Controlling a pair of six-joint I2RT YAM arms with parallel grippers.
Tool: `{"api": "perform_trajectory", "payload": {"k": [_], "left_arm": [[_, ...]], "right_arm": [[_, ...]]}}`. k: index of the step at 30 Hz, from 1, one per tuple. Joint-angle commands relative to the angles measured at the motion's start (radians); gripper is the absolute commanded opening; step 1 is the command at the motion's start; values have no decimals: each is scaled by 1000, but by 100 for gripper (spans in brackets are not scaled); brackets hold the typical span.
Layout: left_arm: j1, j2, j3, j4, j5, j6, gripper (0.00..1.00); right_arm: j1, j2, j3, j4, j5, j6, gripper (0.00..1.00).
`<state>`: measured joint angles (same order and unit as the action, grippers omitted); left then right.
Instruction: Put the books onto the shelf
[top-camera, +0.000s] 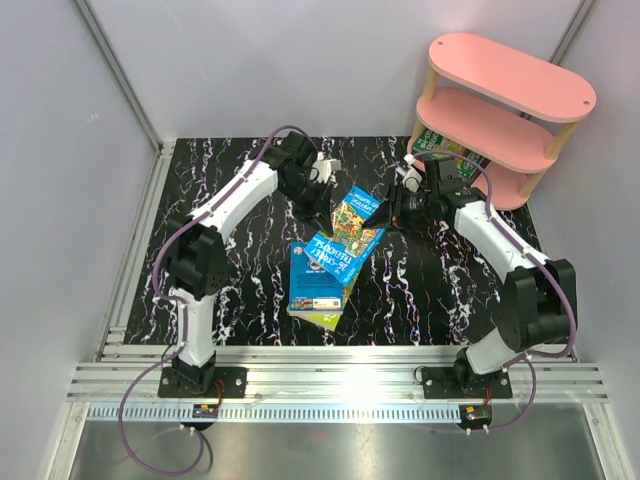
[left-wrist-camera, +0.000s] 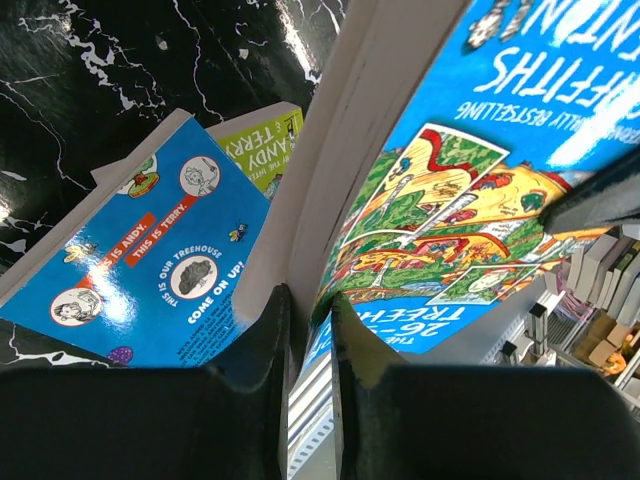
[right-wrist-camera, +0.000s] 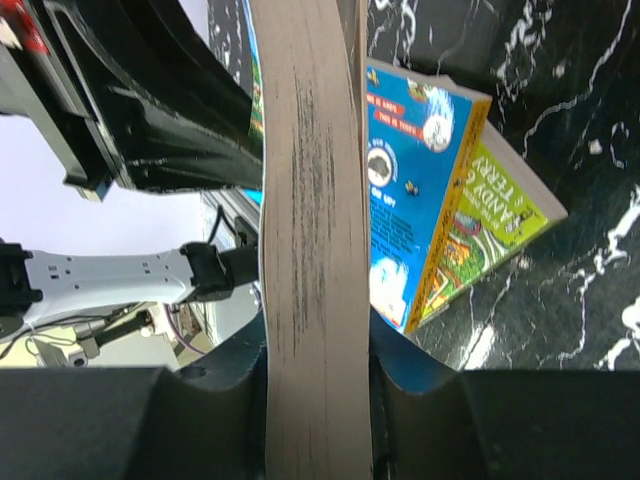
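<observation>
A blue book (top-camera: 352, 232) hangs tilted above the middle of the table, held from both sides. My left gripper (top-camera: 318, 205) is shut on its cover edge (left-wrist-camera: 450, 200), the jaws (left-wrist-camera: 308, 295) pinching only a thin layer. From the opposite side my right gripper (top-camera: 395, 210) is shut across the whole page block (right-wrist-camera: 310, 200), jaws (right-wrist-camera: 315, 350) pressed against both faces. Below lie a second blue book (top-camera: 315, 275) (left-wrist-camera: 150, 250) (right-wrist-camera: 410, 200) and, under it, a yellow-green book (top-camera: 330, 318) (left-wrist-camera: 265, 145) (right-wrist-camera: 500, 210). The pink shelf (top-camera: 505, 110) stands at the back right.
A dark green book (top-camera: 458, 150) lies on the shelf's lowest board, close behind my right arm. The black marbled table (top-camera: 220, 160) ends at a metal rail (top-camera: 330, 380) in front and grey walls on the other sides.
</observation>
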<state>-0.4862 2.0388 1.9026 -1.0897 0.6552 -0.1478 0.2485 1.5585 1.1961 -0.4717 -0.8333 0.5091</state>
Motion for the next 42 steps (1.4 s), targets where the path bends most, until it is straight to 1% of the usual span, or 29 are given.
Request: {"api": "perform_trajectory", "payload": {"k": [1,2,3,6,8,10,11,12,13,14,15,16,17,18,19,20,21,22,23,26,29,30,33,34,36,40,42], "left_arm": [[17,24,79,229,-126,-39,0],[17,29,94,229,-127,-42,0],[15,40,102,228,-132,-47,0],[15,52,133,226,-140,-59,0],[14,49,131,234,-150,-68,0],[14,18,87,258,-164,-99,0],[14,2,54,302,-164,-114,0],[17,-37,-20,332,-151,-146,1],[18,-60,-66,361,-143,-163,4],[18,-83,-103,413,-137,-179,18],[20,-130,-140,437,-137,-212,24],[23,-156,-221,461,-140,-226,28],[26,-185,-256,509,-143,-240,37],[37,-243,-301,531,-167,-269,39],[46,-273,-338,551,-186,-285,42],[55,-304,-414,585,-207,-317,48],[79,-360,-451,605,-218,-329,51],[93,-386,-485,622,-226,-340,54],[107,-413,-544,634,-238,-348,56],[168,-530,-635,633,-290,-355,64],[198,-601,-706,628,-308,-354,72],[210,-614,-718,626,-318,-355,77],[222,-638,-744,613,-325,-357,81],[222,-641,-747,607,-327,-357,84],[222,-646,-752,596,-325,-363,84],[225,-652,-755,579,-327,-352,84],[228,-661,-760,576,-328,-346,84]], "right_arm": [[63,-67,5,-232,-257,-41,15],[67,-69,8,-243,-257,-47,14],[69,-72,8,-255,-257,-55,9],[71,-98,-15,-251,-227,-50,0],[71,-126,-36,-220,-149,-18,0],[69,-136,-55,-165,-110,37,0],[69,-135,-62,-148,-80,54,0],[66,-129,-64,-113,-73,78,0],[61,-115,-63,-105,-66,86,0],[54,-107,-53,-96,-56,95,0],[43,-103,-50,-84,-53,104,0],[8,-103,-52,-43,-58,135,0],[-14,-106,-64,-15,-67,155,0],[-40,-112,-73,49,-75,178,0],[-107,-130,-102,86,-99,233,0],[-139,-138,-119,128,-115,264,0],[-179,-147,-137,206,-127,323,0],[-210,-161,-167,243,-148,351,0],[-274,-166,-179,281,-156,377,0],[-345,-169,-194,364,-150,434,0],[-405,-173,-211,407,-99,488,0],[-425,-175,-222,460,-89,541,0],[-505,-193,-282,608,-56,664,0],[-521,-195,-302,626,-35,683,0],[-557,-189,-316,653,3,715,0],[-568,-153,-309,668,80,741,0],[-569,-141,-319,729,114,790,0]]}}
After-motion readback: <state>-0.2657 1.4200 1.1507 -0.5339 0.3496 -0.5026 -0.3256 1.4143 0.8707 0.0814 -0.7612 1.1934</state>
